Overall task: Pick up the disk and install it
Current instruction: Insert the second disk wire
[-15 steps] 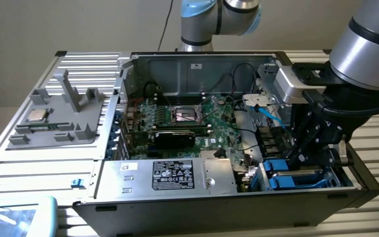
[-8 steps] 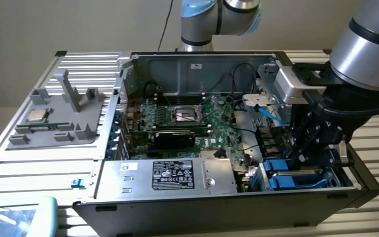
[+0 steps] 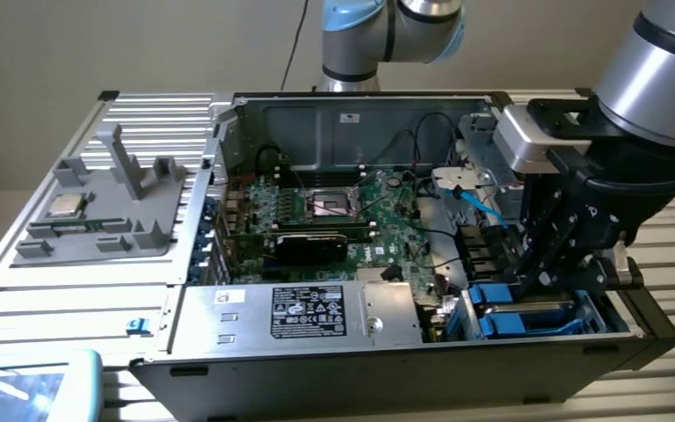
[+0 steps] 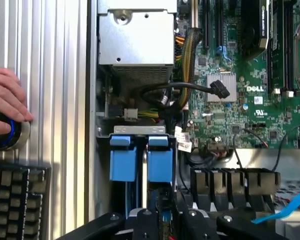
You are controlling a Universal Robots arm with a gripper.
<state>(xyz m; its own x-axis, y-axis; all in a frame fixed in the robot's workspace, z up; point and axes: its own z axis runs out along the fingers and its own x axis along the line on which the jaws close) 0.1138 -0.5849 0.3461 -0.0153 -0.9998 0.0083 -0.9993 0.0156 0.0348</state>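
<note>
Two blue carrier tabs stand side by side in the drive bay at the case's (image 3: 197, 369) 4 o'clock corner, exterior view. The disk (image 3: 523, 322) (image 4: 159, 162) sits in that bay. Hand (image 3: 545, 280) (image 4: 165, 222) is low right over it; contact unclear, and it's part open, fairly narrow. Silver box with black label (image 3: 302, 312) along the near wall at 6 o'clock. Motherboard (image 3: 350, 220) mid-case. Grey fixture (image 3: 103, 207) with CPU chip (image 3: 66, 207) on the tabletop (image 3: 68, 290) at 9 o'clock. Arm base (image 3: 350, 44) far, at 12 o'clock. Wrist view: person's fingers (image 4: 10, 100) on a blue-ringed knob (image 4: 12, 135), keyboard (image 4: 17, 200) beside it.
</note>
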